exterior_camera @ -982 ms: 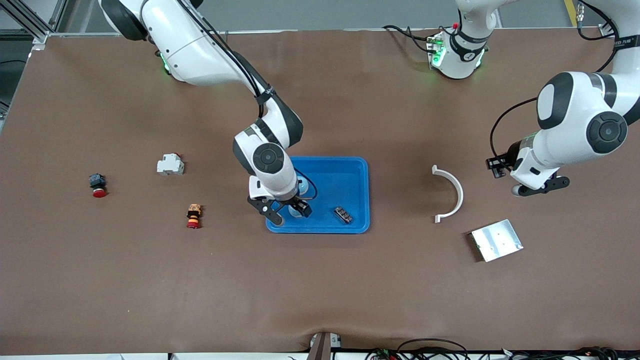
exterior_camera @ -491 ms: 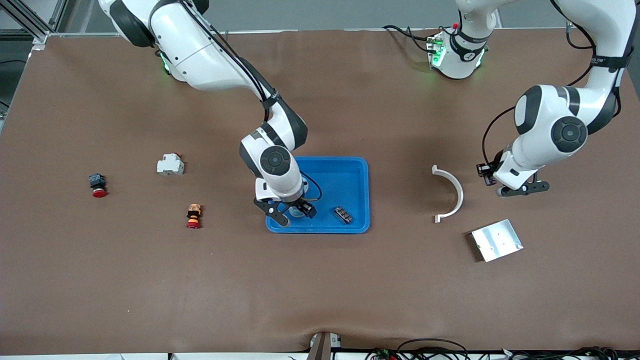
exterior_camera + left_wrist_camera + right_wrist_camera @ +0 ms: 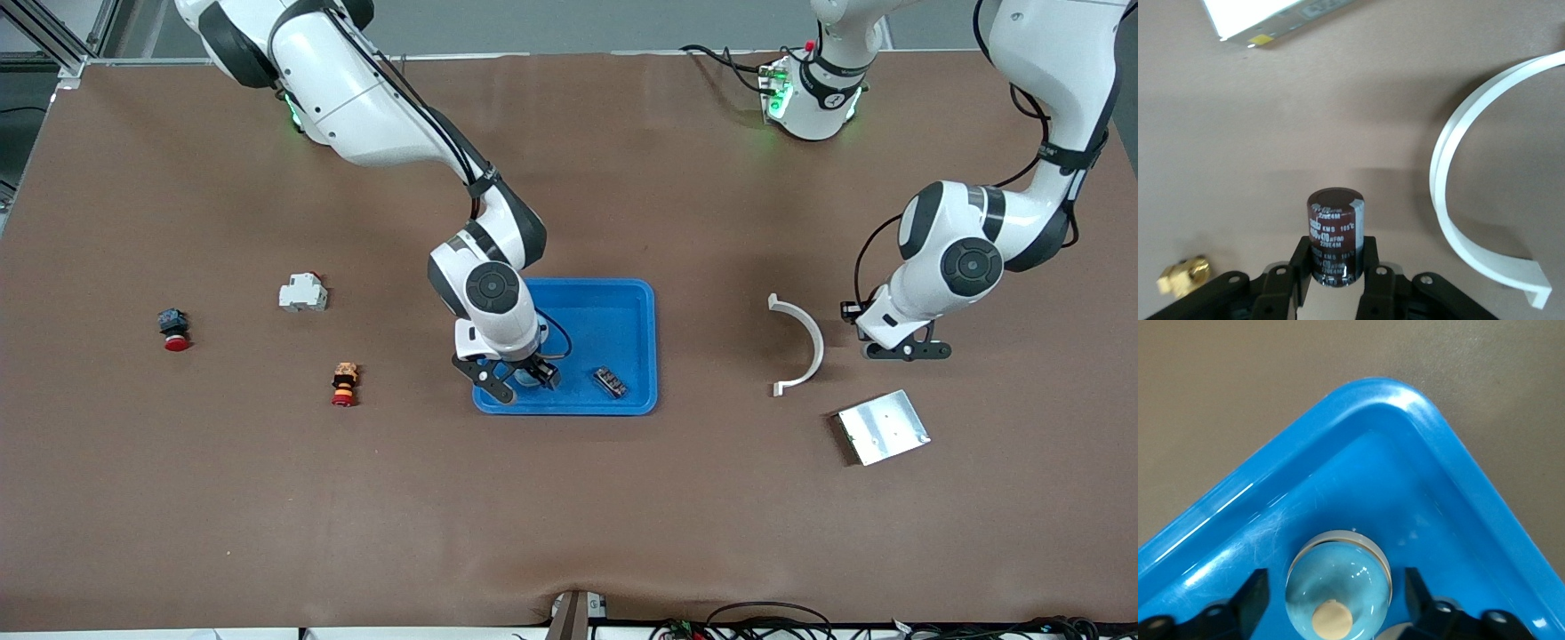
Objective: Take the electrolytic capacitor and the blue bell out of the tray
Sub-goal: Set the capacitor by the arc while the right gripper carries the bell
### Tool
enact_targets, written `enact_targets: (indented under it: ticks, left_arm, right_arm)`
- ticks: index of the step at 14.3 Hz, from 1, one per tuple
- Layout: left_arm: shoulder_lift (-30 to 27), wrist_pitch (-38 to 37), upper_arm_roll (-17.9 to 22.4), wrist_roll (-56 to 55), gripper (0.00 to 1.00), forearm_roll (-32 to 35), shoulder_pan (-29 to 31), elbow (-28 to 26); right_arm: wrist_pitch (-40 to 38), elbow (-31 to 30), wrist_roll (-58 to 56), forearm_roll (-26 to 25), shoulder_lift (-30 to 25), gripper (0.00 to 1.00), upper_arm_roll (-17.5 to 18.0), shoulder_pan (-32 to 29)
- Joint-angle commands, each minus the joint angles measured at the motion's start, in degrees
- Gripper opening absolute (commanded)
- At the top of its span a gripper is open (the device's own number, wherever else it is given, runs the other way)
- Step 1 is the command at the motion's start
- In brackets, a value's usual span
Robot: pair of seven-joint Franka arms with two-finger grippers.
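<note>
The bell (image 3: 1338, 580), a light-blue dome with a cream button, sits in the corner of the blue tray (image 3: 1405, 407) nearest the front camera, at the right arm's end. My right gripper (image 3: 520, 378) is low over it, open, with a finger on each side and a gap to the dome. My left gripper (image 3: 898, 349) is shut on the dark brown capacitor (image 3: 1335, 230) and holds it upright over the bare table, beside the white curved piece (image 3: 805, 342). In the front view the capacitor is hidden under the left hand.
A black terminal block (image 3: 610, 381) lies in the tray (image 3: 622, 307). A metal plate (image 3: 883, 427) lies nearer the front camera than the left gripper. A white breaker (image 3: 303, 292) and two red push buttons (image 3: 174, 330) (image 3: 344, 384) are toward the right arm's end.
The left arm has swung toward the white curved piece with the capacitor. The right gripper has shifted slightly over the tray corner.
</note>
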Motion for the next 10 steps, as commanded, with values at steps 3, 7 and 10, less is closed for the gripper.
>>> enact_targets:
  ticks: [3,7,10]
  left_arm:
    - [4.4,2.78,-0.6,0.85,0.0,3.01,0.38,3.06]
    - [8.53,2.96,-0.51,0.85,0.0,3.45,0.2,6.58]
    - [10.64,5.5,-0.34,0.85,0.0,3.71,0.38,7.19]
  right_arm:
    - [-0.22,1.6,2.4,-1.22,0.74,0.0,-0.61,0.96]
    - [-0.48,1.6,2.22,-1.22,0.65,0.0,-0.52,0.96]
    - [-1.1,1.77,1.79,-1.13,-0.14,0.0,-0.52,0.26]
